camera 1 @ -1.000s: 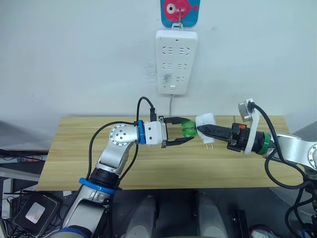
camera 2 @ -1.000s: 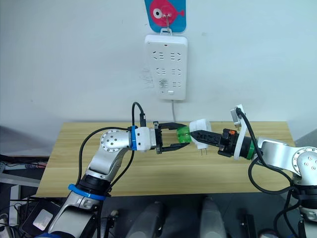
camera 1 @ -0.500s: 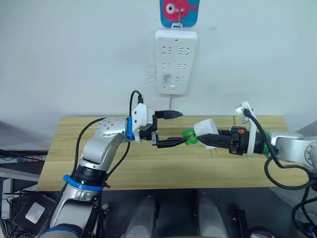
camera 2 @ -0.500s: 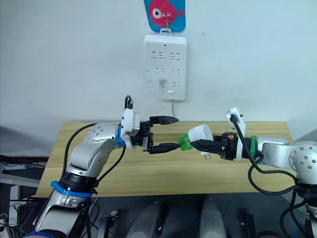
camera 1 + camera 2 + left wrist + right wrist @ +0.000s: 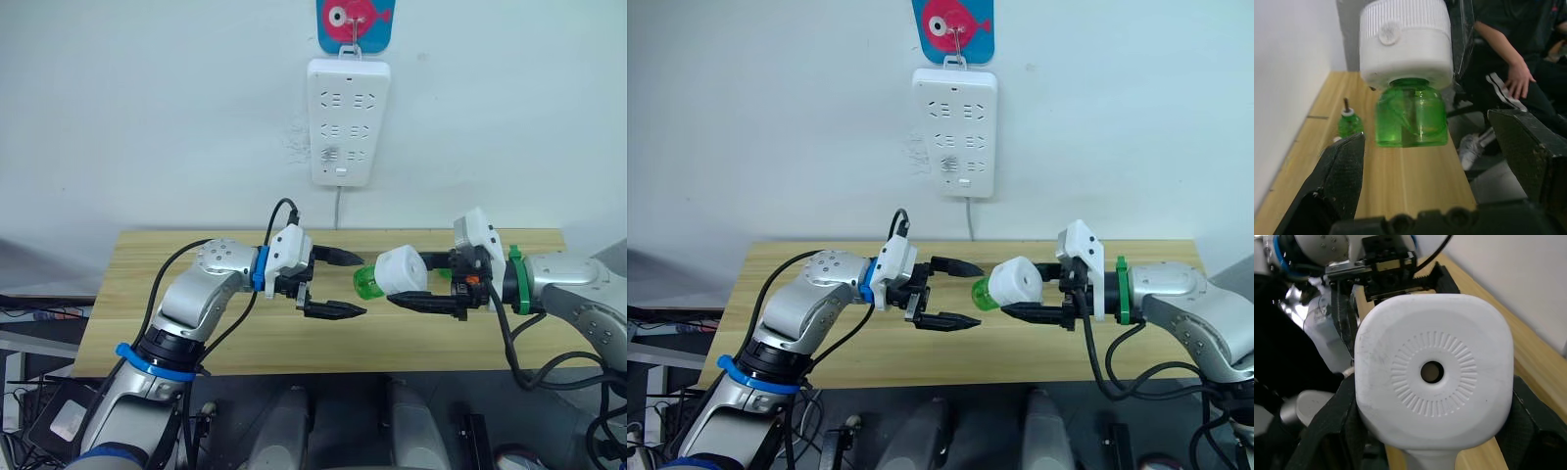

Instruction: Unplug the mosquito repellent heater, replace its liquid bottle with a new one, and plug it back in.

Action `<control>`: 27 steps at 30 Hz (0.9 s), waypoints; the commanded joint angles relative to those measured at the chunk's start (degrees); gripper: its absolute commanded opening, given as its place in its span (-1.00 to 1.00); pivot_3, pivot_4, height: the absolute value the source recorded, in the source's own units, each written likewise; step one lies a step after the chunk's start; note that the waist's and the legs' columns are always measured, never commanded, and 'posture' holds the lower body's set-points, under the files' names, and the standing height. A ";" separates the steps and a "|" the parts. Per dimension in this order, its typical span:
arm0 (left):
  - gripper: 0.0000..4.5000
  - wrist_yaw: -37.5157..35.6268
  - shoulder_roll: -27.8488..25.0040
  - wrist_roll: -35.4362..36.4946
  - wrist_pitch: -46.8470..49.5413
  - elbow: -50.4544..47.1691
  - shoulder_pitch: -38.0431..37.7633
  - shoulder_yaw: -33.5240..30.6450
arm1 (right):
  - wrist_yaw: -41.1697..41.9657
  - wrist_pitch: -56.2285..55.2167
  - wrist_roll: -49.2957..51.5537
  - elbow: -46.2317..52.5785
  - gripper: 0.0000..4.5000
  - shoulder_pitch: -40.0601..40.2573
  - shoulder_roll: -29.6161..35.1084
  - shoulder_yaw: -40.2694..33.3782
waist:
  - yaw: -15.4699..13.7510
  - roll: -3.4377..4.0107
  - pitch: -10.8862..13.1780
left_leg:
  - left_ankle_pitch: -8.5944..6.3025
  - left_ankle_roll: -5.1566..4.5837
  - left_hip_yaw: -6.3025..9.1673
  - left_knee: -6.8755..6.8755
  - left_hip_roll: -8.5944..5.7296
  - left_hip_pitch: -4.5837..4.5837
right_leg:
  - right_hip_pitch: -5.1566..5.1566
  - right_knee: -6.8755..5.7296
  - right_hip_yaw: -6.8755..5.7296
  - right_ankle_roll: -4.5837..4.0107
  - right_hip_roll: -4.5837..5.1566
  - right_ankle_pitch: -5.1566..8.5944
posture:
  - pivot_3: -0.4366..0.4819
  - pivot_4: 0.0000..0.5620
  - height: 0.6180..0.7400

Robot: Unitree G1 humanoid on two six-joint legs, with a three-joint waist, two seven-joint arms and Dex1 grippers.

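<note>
My right gripper [image 5: 409,282] is shut on the mosquito repellent heater [image 5: 402,271], a white rounded drum held above the table. A green liquid bottle [image 5: 367,285] sticks out of the heater toward my left gripper [image 5: 351,284]. That gripper is open wide, its fingertips [image 5: 1344,171] just short of the bottle on either side and not touching it. The right wrist view faces the heater's flat face [image 5: 1432,372] with its small round hole. Another green bottle [image 5: 1349,122] with a dark wick stands on the table beyond.
A tall white power strip [image 5: 350,122] hangs on the wall above the wooden table [image 5: 147,294], under a blue and pink fish hook [image 5: 355,20]. Its cable drops behind the table. A seated person's arm [image 5: 1518,73] shows past the table's end.
One second ago my left gripper was closed around the green bottle; it has since opened and drawn back slightly. The right gripper has turned the heater and moved it a little left.
</note>
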State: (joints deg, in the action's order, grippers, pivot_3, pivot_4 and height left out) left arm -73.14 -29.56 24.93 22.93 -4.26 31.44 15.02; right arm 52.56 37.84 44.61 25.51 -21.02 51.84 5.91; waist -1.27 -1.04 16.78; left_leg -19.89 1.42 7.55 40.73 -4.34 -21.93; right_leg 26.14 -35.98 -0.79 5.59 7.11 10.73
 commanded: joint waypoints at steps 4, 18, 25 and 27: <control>1.00 1.34 1.67 -1.76 -2.85 -1.15 0.34 0.44 | 3.99 -4.08 -4.13 3.49 0.34 1.15 -0.96 -0.58 | -0.05 0.00 0.00 | 0.00 0.00 0.05 0.00 0.00 0.00 | 0.00 0.00 0.00 0.00 0.01 0.00 | 0.08 0.08 1.00; 1.00 -0.83 -0.83 6.65 10.14 -2.82 0.95 -2.91 | 10.87 -24.26 -19.32 1.30 0.34 0.54 -3.89 0.55 | 0.01 0.00 -0.01 | 0.00 0.00 0.03 0.00 0.00 0.01 | 0.00 -0.01 0.02 0.00 0.01 0.00 | 0.08 0.00 1.00; 1.00 1.68 -2.16 23.60 40.48 7.00 4.79 -11.80 | 14.82 -69.68 -33.40 -14.81 0.34 -3.11 -9.27 0.85 | 0.74 0.00 -0.01 | 0.01 0.02 -0.05 0.01 -0.01 0.08 | 0.00 -0.07 0.01 0.02 -0.03 0.01 | 0.06 -0.03 1.00; 1.00 2.30 -1.86 25.93 44.76 7.79 5.60 -13.00 | 14.28 -78.02 -33.18 -18.63 0.34 -4.62 -11.18 0.56 | 1.19 0.00 -0.01 | 0.01 0.02 0.01 0.01 -0.01 0.07 | 0.01 -0.05 -0.01 0.01 -0.02 0.01 | 0.06 -0.02 1.00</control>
State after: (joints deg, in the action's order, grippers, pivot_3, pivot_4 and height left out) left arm -71.09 -31.65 47.60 64.06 4.10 35.95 3.58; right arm 67.10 -32.38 11.21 7.85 -24.62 41.45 7.94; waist -0.09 -1.04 16.77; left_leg -19.88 1.45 7.60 40.74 -4.35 -21.86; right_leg 26.15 -36.02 -0.80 5.60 7.09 10.74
